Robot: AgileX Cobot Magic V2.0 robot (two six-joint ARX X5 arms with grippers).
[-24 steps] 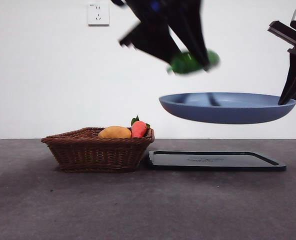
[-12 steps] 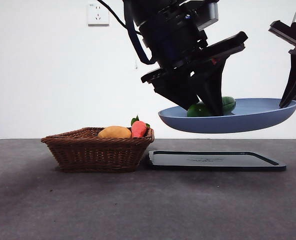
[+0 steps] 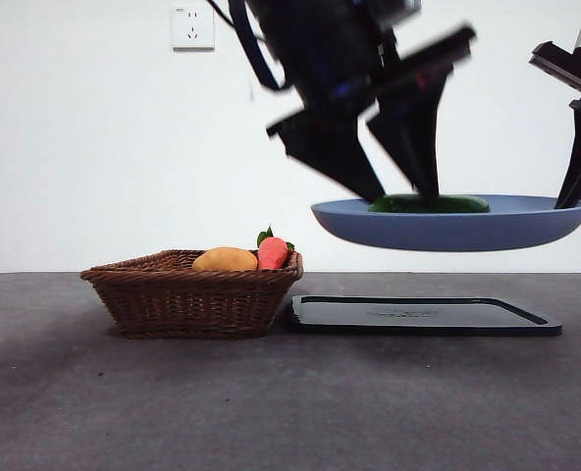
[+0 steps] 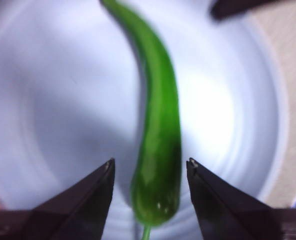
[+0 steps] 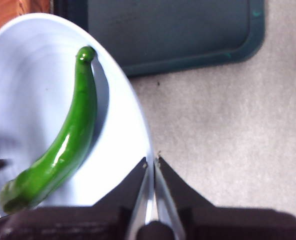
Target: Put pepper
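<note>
Green and glossy, the long curved pepper (image 5: 58, 150) lies loose in the round blue plate (image 3: 487, 231), which the right gripper (image 5: 152, 165) pinches by its rim to keep it aloft as a landing spot, while the left gripper (image 4: 149, 167) hangs above with jaws spread, gripping nothing.

Glossy green pepper (image 5: 63, 145) lies in a pale blue plate (image 5: 130, 125) above a dark teal tray (image 5: 178, 35).

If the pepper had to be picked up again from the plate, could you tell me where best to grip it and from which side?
Probably at mid-length, coming straight down from above. The pepper lies flat, curved, in the blue plate held up by the right hand; its middle is thick and free, and the raised rim blocks a sideways approach. The left hand hangs open above it.
</note>
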